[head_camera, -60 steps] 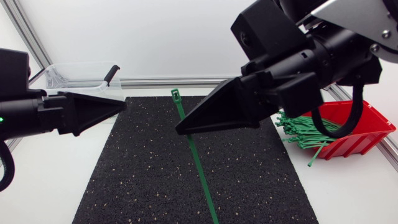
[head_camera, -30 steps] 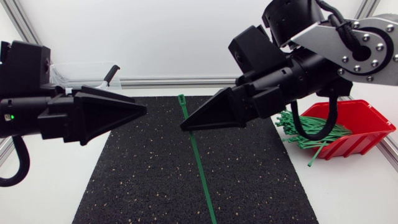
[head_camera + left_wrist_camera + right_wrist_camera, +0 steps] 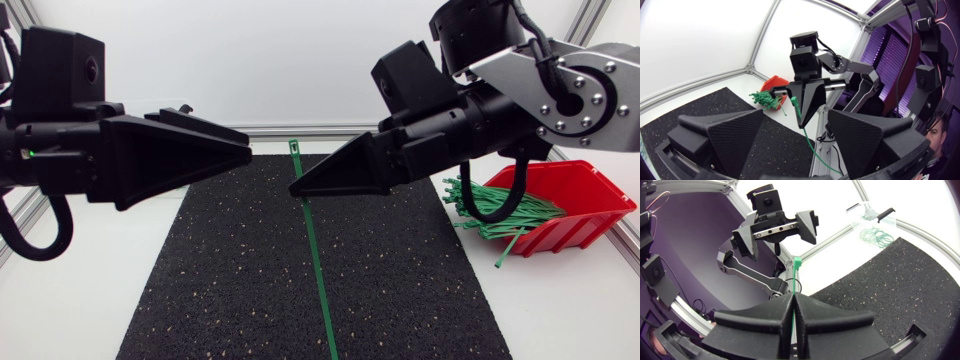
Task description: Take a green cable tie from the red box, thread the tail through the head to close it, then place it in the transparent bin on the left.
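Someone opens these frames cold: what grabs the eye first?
The right gripper, shut on a long green cable tie near its head, holds it above the black mat. Facing it across a gap is the open left gripper. At the table's right sits a red box of more ties.

Tie (image 3: pixel 312 240) in right pincer (image 3: pixel 293 189), facing left pincer (image 3: pixel 249 152), above mat (image 3: pixel 230 290); box (image 3: pixel 585 225) rightward.

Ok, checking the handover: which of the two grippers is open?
The left gripper, its fingers spread wide with nothing between them; the right gripper is shut on the green cable tie.
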`<state>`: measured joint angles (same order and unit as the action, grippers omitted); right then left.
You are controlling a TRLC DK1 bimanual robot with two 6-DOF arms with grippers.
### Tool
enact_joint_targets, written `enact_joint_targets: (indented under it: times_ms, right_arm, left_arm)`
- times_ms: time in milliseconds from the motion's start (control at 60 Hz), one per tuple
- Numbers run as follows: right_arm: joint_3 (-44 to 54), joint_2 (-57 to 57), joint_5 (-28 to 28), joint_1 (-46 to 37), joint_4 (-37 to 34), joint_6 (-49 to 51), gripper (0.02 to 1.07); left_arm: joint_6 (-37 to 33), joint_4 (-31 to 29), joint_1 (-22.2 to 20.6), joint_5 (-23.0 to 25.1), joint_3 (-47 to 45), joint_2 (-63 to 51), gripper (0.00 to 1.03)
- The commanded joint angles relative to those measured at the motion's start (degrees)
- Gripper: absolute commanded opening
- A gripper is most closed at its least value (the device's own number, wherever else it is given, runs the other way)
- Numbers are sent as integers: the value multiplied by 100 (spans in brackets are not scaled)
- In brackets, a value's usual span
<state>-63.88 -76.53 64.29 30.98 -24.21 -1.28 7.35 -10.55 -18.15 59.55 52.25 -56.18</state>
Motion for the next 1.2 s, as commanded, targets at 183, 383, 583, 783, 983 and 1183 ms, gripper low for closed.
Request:
enact_joint_targets:
  times_ms: [183, 383, 583, 783, 983, 1183]
  right_arm:
    - [262, -20, 101, -189, 311, -338, 7]
    - [279, 7, 101, -189, 443, -435, 7]
    - [297, 121, 92, -145, 461, -435, 8]
    - [420, 270, 92, -145, 654, -505, 8]
    - [490, 393, 31, -66, 724, -540, 8]
    - [561, 393, 22, -48, 909, -663, 8]
  left_arm:
    - [56, 457, -233, 329, 163, -543, 84]
    - [108, 598, -479, 364, 242, -596, 81]
    - [258, 888, -681, 356, 189, -613, 72]
    - [293, 1028, -707, 356, 101, -727, 63]
    - [293, 1107, -663, 338, 49, -850, 63]
    - [293, 1186, -839, 153, 66, -947, 59]
